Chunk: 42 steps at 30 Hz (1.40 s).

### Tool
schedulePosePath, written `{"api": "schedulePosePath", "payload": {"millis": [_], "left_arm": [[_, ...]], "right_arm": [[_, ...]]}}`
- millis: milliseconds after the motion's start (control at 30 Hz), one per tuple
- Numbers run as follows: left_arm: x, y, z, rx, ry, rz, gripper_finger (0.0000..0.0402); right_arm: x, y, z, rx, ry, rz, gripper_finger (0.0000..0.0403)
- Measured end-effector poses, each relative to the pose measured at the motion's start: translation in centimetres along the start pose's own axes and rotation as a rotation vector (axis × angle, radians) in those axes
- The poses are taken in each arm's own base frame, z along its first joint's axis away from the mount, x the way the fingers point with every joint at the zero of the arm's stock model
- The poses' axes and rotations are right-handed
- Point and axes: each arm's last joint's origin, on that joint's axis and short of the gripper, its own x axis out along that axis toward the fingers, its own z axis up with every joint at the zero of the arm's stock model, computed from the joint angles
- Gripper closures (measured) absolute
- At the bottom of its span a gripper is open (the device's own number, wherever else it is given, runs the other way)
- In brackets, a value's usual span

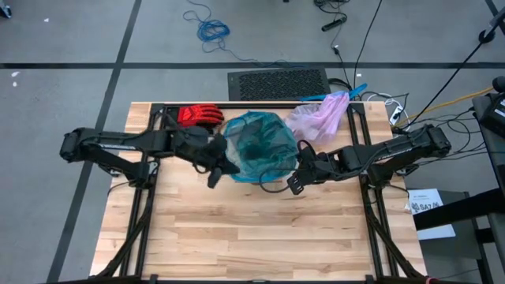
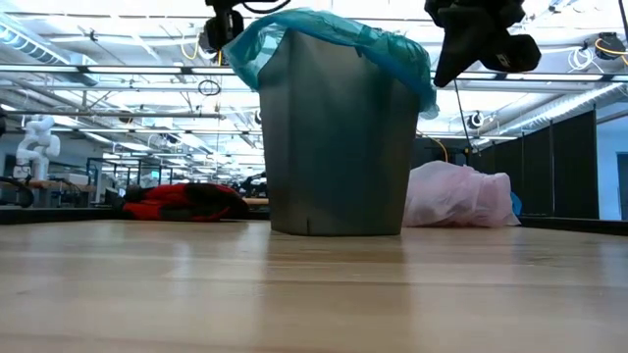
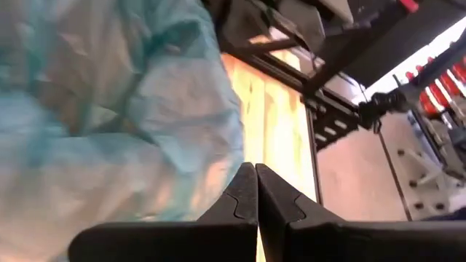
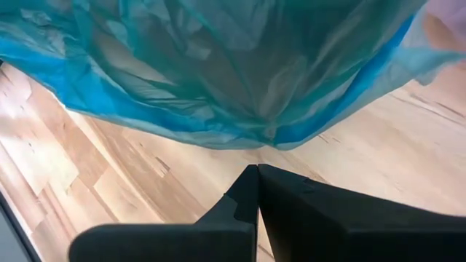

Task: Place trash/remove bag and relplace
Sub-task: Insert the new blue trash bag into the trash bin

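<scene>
the grey plastic bin [image 2: 339, 147] with its teal-green bag [image 1: 256, 146] stands near the table's [image 1: 237, 237] far edge, between both grippers. left gripper [image 1: 215, 177] and right gripper [image 1: 293, 185] are pressed together, empty. the pale lilac-pink plastic bag [image 1: 322, 117] lies at the far right corner, nearer the right arm.

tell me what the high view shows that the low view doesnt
Only the high view: both whole arms, the teal bag's open mouth seen from above, the black floor mat and blue cable behind the table.

Only the low view: the bin's grey wall and the room's ceiling lights.

Both: the left claw and right claw on either side of the bin, the teal bag lining the bin, the red glove, the pink bag, the wooden table.
</scene>
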Motion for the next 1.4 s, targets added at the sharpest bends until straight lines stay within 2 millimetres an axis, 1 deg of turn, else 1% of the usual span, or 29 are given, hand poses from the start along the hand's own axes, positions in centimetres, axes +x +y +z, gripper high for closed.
{"api": "schedulePosePath", "payload": {"millis": [133,267,433,533,633,733,800,867,1100,1267,1333,1400], "left_arm": [[2.4,0.0,-1.0,0.019,0.076,0.004,0.0402],[4.4,0.8,-2.3,0.009,0.150,0.037,0.0402],[5.8,1.7,-3.2,0.006,0.168,0.133,0.0402],[6.4,2.1,-3.4,0.010,0.164,0.181,0.0402],[7.1,2.4,-3.6,0.009,0.165,0.188,0.0402],[7.2,2.2,-3.5,0.010,0.160,0.167,0.0402],[6.8,1.9,-3.3,0.009,0.146,0.137,0.0402],[5.9,1.5,-3.0,-0.002,0.132,0.117,0.0402],[1.4,0.2,-2.2,-0.037,0.082,0.093,0.0402],[-1.5,-0.3,-2.5,-0.057,0.087,0.109,0.0402],[-2.4,-0.4,-2.4,-0.054,0.062,0.125,0.0402],[-3.2,-0.1,-2.2,-0.053,0.012,0.183,0.0402]], "right_arm": [[0.0,-0.1,0.0,-0.015,-0.003,-0.009,0.0403],[0.0,-0.2,0.0,-0.023,-0.021,-0.034,0.0403],[0.0,-0.4,0.0,-0.028,-0.019,-0.049,0.0403],[0.0,-0.5,-0.1,-0.031,-0.014,-0.058,0.0403],[0.0,-0.6,-0.1,-0.036,-0.008,-0.070,0.0403],[0.0,-0.6,-0.2,-0.037,-0.001,-0.070,0.0403],[0.0,-0.6,-0.2,-0.037,0.000,-0.070,0.0403],[0.0,-0.6,-0.2,-0.037,0.000,-0.069,0.0403],[0.0,-0.6,-0.2,-0.047,0.002,-0.068,0.0403],[0.0,-0.6,-0.2,-0.058,0.002,-0.068,0.0403],[0.0,-0.6,-0.2,-0.058,0.002,-0.067,0.0403],[0.0,-0.6,-0.2,-0.058,0.002,-0.067,0.0403]]}}
